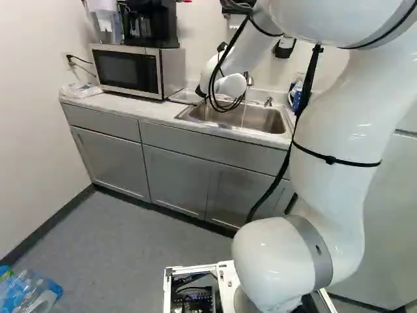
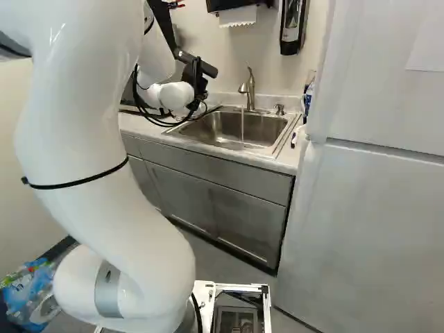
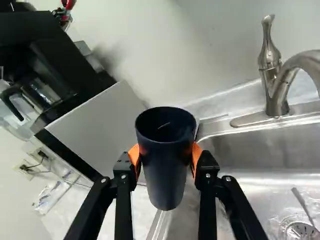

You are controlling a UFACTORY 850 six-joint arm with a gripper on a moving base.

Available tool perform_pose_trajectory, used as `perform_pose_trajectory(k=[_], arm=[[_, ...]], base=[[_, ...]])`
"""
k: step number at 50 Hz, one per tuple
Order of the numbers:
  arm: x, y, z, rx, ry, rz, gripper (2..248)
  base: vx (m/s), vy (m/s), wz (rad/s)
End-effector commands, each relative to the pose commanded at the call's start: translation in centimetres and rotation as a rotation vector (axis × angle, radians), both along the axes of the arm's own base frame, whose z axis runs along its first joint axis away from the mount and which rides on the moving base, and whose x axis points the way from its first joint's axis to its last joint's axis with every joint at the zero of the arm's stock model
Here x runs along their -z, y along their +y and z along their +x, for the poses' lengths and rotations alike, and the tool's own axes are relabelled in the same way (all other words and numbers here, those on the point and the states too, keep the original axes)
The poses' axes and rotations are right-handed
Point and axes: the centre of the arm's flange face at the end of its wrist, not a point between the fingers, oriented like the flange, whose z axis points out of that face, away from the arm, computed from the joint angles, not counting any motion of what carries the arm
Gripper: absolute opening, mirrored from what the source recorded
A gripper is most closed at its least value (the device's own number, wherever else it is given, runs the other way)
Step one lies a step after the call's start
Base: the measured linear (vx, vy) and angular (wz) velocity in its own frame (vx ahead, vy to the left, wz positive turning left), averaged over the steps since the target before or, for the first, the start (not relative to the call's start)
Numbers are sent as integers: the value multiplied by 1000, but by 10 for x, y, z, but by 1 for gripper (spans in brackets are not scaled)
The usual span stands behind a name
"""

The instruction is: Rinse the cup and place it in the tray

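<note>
1. We have the tool (image 2: 196, 80) closed on the dark blue cup (image 3: 166, 165), with an orange pad (image 3: 134, 156) pressing each side of its wall.
2. The cup sits between the two fingers, its open mouth showing in the wrist view and a small pale glint inside.
3. In the right base view, the sink (image 2: 236, 132) lies to the right of our tool, set into the counter (image 1: 130, 109).
4. The faucet (image 3: 276, 102) rises behind the sink, apart from the tool and cup; a thin water stream (image 2: 242, 126) falls from it into the basin.
5. The stream does not touch our cup; it runs to the right of the tool in the right base view.
6. On the tool's other side, away from the faucet, we see the microwave (image 1: 127, 70), with a black coffee maker (image 1: 148, 26) on top.
7. Beyond the faucet from our tool, a soap pump (image 2: 279, 109) stands by the sink.
</note>
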Motion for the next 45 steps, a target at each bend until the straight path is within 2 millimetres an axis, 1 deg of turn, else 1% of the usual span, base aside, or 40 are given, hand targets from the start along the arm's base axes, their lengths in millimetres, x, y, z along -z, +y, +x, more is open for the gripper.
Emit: perform_pose_trajectory(k=[45], arm=[[0, 0, 0, 52, 35, 469, 119]], base=[[0, 0, 0]])
